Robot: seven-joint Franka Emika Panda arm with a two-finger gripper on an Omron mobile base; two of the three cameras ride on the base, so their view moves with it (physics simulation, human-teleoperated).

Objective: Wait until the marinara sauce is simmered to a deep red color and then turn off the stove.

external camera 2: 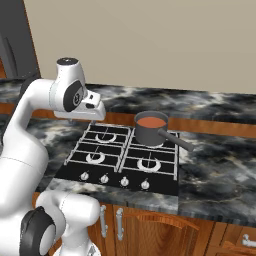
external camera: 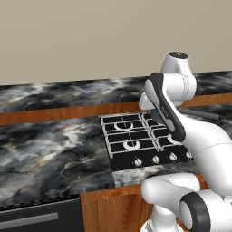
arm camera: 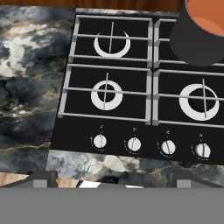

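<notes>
Spread wide and holding nothing, the hand (arm camera: 111, 180) hung above the front edge of the stove (arm camera: 78, 127), its two dark fingertips (arm camera: 43, 178) far apart. To the left lay the dark marbled counter (arm camera: 26, 87). Then came the black stove with its grey grates and a row of four silver knobs (arm camera: 133, 144) along the front. On the rear right burner stood a dark grey saucepan (external camera 2: 149, 131), its handle (external camera 2: 175, 140) pointing right, with orange-red sauce (external camera 2: 151, 122) inside.

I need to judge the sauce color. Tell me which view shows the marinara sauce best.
The right base view: the marinara sauce shows as a whole red-orange disc inside the saucepan. The hand view catches only a cropped orange edge at its corner. In the left base view the arm covers that burner.
</notes>
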